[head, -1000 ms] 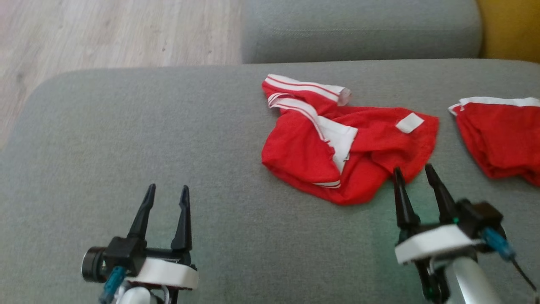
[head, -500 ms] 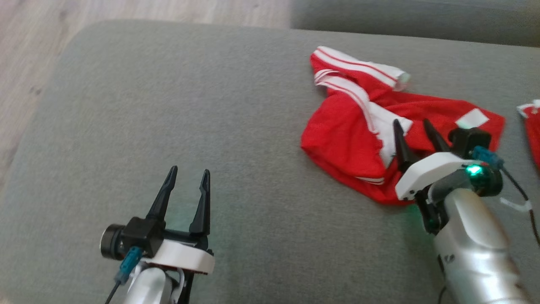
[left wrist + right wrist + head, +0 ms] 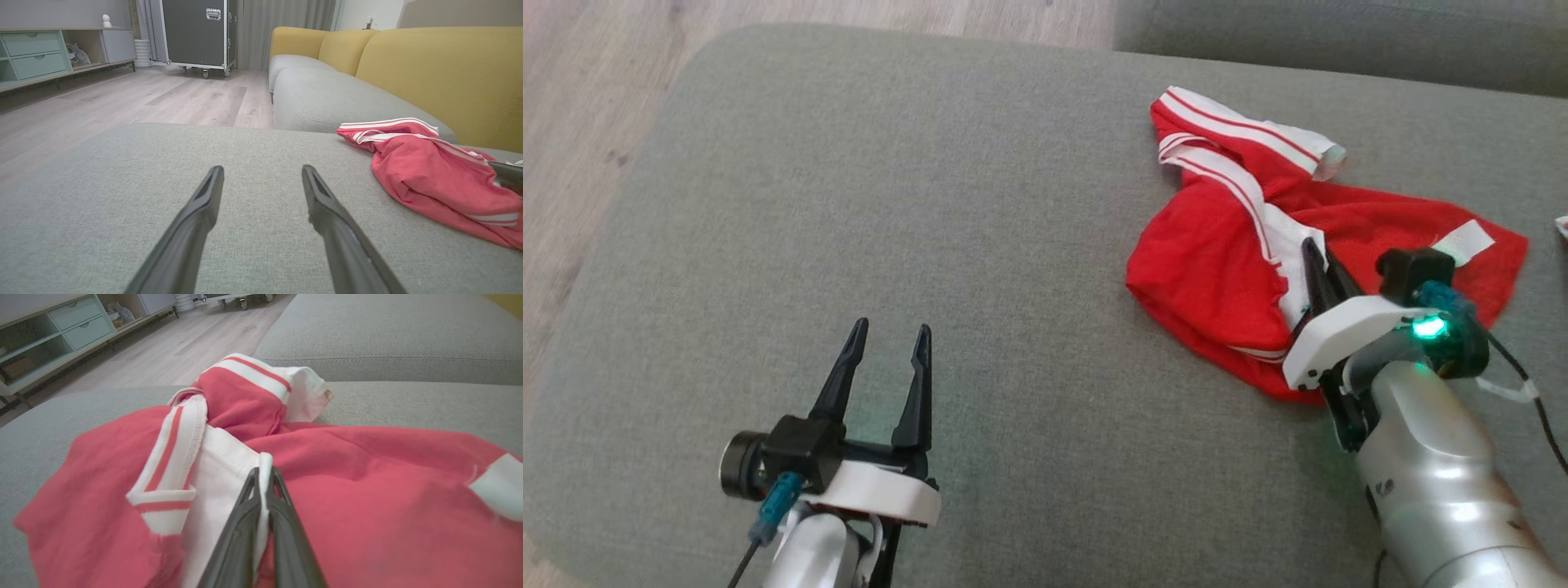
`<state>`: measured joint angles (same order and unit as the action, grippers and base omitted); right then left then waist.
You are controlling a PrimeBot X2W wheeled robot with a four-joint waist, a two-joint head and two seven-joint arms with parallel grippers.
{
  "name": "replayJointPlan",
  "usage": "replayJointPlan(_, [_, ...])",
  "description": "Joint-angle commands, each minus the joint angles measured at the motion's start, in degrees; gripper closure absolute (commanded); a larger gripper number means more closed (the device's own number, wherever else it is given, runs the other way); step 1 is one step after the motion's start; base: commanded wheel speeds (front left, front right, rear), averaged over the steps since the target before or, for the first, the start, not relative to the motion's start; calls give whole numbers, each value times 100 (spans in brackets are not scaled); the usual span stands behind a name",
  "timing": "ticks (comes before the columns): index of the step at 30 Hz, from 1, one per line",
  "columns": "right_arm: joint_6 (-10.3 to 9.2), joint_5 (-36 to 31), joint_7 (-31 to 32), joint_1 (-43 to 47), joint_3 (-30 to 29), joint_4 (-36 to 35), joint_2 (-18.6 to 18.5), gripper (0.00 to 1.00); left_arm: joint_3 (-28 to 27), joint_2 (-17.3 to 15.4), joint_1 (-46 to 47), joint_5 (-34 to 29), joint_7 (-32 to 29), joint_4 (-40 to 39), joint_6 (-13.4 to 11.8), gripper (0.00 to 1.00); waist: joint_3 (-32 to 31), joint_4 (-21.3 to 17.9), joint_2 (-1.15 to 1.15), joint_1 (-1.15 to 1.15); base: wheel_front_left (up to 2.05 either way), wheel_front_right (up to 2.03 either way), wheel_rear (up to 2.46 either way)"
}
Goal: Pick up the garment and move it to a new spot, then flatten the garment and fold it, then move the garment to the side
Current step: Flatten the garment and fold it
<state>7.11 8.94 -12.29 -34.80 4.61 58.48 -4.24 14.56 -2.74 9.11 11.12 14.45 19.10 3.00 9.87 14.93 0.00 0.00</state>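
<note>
I am watching the right end effector (image 3: 1316, 255) pinching the garment (image 3: 1217, 269). Its two dark fingers are pressing together on a fold of white trim near the middle of the crumpled red cloth. Through the right wrist camera, that white edge is showing squeezed between the fingertips.

The garment, red with white striped bands, is lying bunched on the grey sofa cushion (image 3: 931, 204), toward its far right part, with the striped bands lying nearest the far edge.

The left end effector (image 3: 891, 327) is hovering with its fingers spread over bare cushion at the near left, well apart from the garment and gripping nothing. Through the left wrist camera I am seeing the garment off to the right of those spread fingers. A yellow backrest (image 3: 429, 73) is rising behind it, and wooden floor (image 3: 122, 94) is stretching beyond the cushion's far edge.
</note>
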Motion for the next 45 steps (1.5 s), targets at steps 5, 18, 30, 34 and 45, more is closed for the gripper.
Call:
replayJointPlan(5, [37, 109, -224, -197, 436, -313, 106, 100, -238, -14, 81, 12, 55, -150, -34, 0, -225, -122, 0, 0, 0, 0, 0])
replayJointPlan(18, [37, 1618, -145, 304, 3005, -2739, 134, 100, -415, -14, -254, -60, 55, -174, -46, 0, -784, -173, 0, 0, 0, 0, 0])
replayJointPlan(30, [37, 2624, 56, 184, 5128, -3475, 135, 89, -435, -14, -347, -117, 55, -135, 3, 0, -814, 211, 0, 0, 0, 0, 0])
replayJointPlan(34, [37, 2975, 117, -4, 5763, -3410, 135, 0, -429, -14, -352, -89, 55, -133, -32, 0, -820, 240, 0, 0, 0, 0, 0])
replayJointPlan(45, [37, 2260, -245, -118, 4292, -2448, 135, 0, -637, -14, -367, -65, 55, -361, -75, 0, -830, -382, 0, 0, 0, 0, 0])
